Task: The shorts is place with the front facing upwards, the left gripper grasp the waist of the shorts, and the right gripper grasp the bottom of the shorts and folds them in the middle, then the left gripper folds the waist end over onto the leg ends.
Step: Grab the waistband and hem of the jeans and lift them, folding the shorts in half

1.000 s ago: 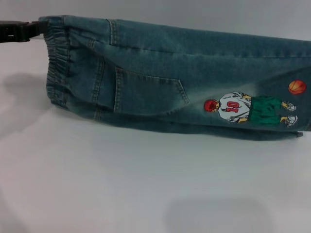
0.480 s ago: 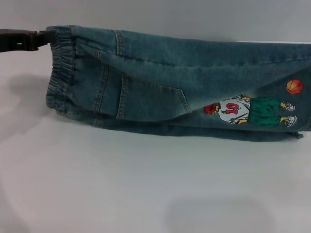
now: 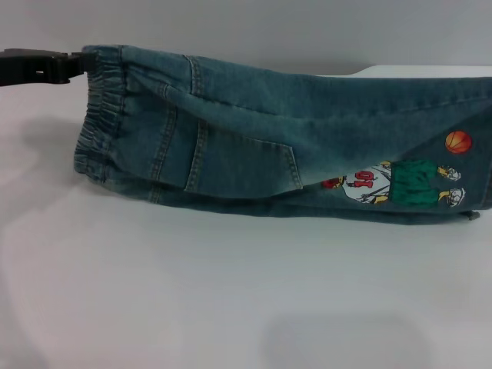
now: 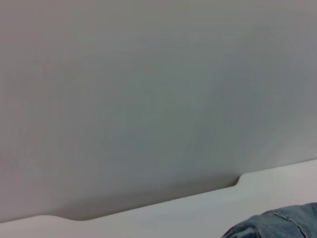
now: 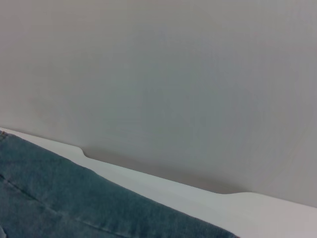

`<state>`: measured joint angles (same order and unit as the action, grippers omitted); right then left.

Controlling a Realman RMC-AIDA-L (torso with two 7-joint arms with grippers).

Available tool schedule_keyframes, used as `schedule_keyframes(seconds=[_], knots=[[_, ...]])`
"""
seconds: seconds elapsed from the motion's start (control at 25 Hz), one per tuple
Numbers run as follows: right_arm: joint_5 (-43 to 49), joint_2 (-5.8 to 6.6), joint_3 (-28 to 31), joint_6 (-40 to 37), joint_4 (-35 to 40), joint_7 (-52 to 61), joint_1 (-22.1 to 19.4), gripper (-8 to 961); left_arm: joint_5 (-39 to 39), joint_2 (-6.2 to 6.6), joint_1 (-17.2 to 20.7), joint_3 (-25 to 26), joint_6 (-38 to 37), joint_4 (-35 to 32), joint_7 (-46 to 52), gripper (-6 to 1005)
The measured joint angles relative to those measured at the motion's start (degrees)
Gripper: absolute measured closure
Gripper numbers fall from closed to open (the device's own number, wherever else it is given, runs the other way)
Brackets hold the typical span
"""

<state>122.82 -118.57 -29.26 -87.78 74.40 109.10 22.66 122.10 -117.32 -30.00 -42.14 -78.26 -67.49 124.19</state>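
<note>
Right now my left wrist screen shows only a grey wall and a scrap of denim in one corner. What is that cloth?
Observer: It's blue denim shorts, stretched sideways across the head view.
Operator: Is anything holding them?
Observer: Yes, the left gripper pinches the far corner of the gathered waistband, on the robot's left.
Operator: Any pattern on them?
Observer: A basketball-player cartoon with an orange ball sits near the leg end, on the robot's right. The right gripper shows in no view.
</note>
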Motion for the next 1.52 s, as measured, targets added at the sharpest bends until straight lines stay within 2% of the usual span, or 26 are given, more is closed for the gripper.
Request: schedule_keyframes(seconds=[0.48, 1.04, 1.08, 1.24, 1.32, 1.52], knots=[[0.38, 0.01, -0.73, 2.72, -2.92, -1.6, 0.18, 866, 0.0, 0.05, -0.05, -0.4, 0.04, 0.33, 0.01, 826], [0.27, -0.08, -2.14, 2.97, -2.95, -1.52, 0.43, 770, -0.03, 0.01, -0.08, -0.47, 0.04, 2.5, 1.42, 799], [0.25, -0.08, -2.13, 2.96, -2.95, -1.52, 0.42, 723, -0.03, 0.02, -0.08, -0.47, 0.04, 2.54, 1.43, 797], [0.2, -0.08, -2.11, 2.93, -2.94, -1.52, 0.4, 536, -0.03, 0.03, 0.03, -0.35, 0.04, 2.54, 1.45, 686], [-0.18, -0.11, -1.98, 2.96, -2.89, -1.52, 0.34, 525, -0.02, 0.16, 0.16, -0.35, 0.04, 2.54, 1.46, 630], [-4.19, -0.1, -1.58, 3.05, -2.76, -2.26, -0.75, 504, 2.01, 1.05, 0.18, -0.46, -0.48, 2.58, 1.64, 395]])
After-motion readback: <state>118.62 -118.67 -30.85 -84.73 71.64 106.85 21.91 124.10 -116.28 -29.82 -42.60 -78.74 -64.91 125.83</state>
